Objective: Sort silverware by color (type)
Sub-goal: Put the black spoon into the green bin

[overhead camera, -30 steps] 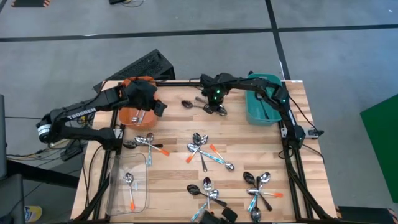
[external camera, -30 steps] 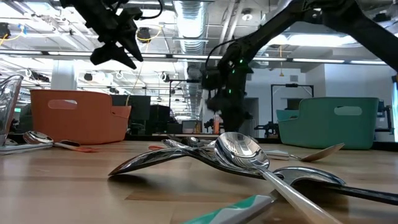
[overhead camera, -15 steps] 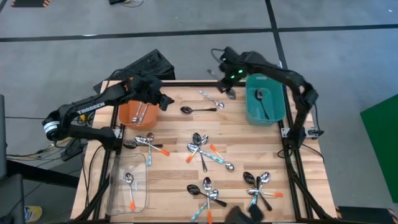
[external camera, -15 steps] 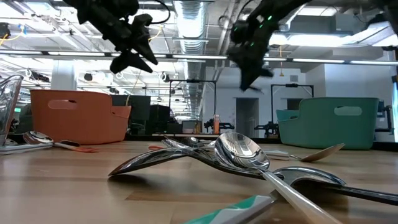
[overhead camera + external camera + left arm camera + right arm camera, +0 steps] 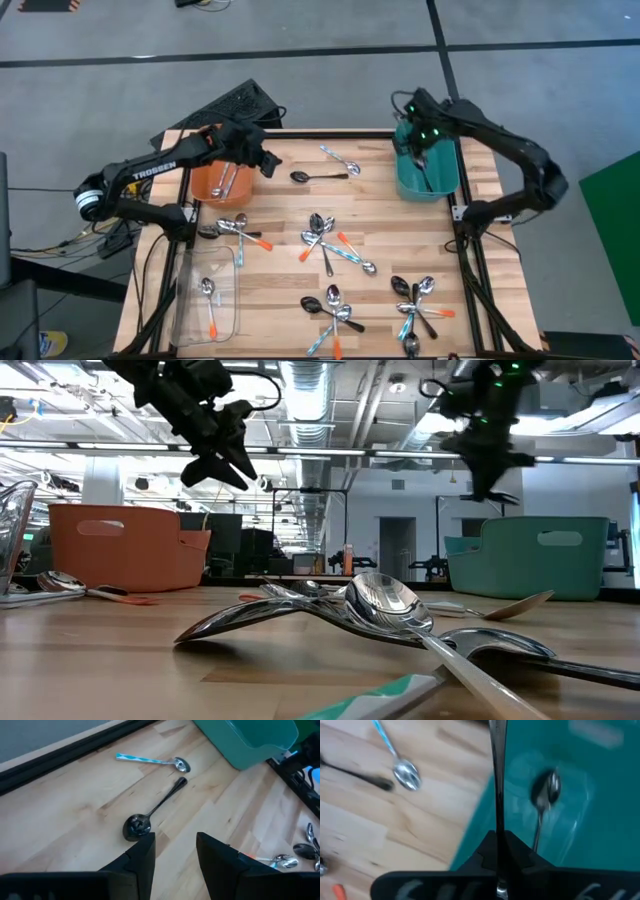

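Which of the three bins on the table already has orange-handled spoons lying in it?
The clear bin at the table's front left: spoons with orange handles lie in it. The orange bin and teal bin show none.

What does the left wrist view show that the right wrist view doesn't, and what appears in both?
Only the left wrist view: the left gripper, open and empty, above a dark spoon's bowl, plus more spoons at the frame's edge.

Only the right wrist view: the right gripper shut on a thin dark spoon handle that runs over the teal bin's wall, and a spoon already lying inside that bin.

Both: the light-blue-handled spoon, the dark spoon (just its handle end in the right wrist view), the teal bin and the wooden tabletop.
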### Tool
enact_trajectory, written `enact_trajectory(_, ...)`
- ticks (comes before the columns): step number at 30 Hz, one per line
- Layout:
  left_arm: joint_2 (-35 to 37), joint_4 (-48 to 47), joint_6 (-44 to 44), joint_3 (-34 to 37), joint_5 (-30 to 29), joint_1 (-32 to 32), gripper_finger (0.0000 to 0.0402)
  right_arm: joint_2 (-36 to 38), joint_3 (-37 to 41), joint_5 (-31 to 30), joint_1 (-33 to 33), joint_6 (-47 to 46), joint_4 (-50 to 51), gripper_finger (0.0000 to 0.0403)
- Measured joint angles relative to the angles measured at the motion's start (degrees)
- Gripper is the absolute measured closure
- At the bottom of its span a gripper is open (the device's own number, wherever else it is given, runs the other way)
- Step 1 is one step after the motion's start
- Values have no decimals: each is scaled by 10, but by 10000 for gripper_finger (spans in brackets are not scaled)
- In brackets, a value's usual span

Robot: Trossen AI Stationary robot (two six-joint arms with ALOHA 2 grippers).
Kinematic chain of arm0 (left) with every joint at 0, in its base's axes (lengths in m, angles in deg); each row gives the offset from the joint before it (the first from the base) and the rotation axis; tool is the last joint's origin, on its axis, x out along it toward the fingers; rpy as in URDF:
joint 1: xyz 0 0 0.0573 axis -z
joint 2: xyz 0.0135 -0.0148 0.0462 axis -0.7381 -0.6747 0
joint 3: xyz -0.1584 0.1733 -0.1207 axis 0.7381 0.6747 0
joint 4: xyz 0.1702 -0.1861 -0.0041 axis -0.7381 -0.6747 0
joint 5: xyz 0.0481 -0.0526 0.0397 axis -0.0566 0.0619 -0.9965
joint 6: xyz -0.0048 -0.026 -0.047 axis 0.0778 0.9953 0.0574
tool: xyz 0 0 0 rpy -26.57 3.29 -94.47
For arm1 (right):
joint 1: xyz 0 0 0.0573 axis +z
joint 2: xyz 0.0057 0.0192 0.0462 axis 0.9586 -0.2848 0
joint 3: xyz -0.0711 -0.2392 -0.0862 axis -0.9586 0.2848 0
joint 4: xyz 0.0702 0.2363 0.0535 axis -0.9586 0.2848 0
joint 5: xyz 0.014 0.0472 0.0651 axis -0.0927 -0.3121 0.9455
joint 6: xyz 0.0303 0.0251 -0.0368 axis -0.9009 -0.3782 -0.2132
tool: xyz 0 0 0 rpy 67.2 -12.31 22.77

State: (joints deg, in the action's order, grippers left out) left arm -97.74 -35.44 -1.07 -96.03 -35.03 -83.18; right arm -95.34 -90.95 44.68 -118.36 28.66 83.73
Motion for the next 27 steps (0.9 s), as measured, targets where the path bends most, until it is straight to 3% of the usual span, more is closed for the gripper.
enact_trajectory(5, 0, 19, 22, 0, -33, -2, 271, 55, 95, 1, 7, -37, -25, 385)
enact_trajectory(11, 0, 68, -46, 0, -88, -2, 271, 61, 173, -2, -7, -60, -70, 360)
enact_trajectory(17, 0, 101, -33, 0, -61, -2, 271, 52, 195, -2, -25, -72, -88, 296)
enact_trajectory(27, 6, 70, -51, 0, -14, -2, 271, 86, 189, 23, -3, -92, -150, 201)
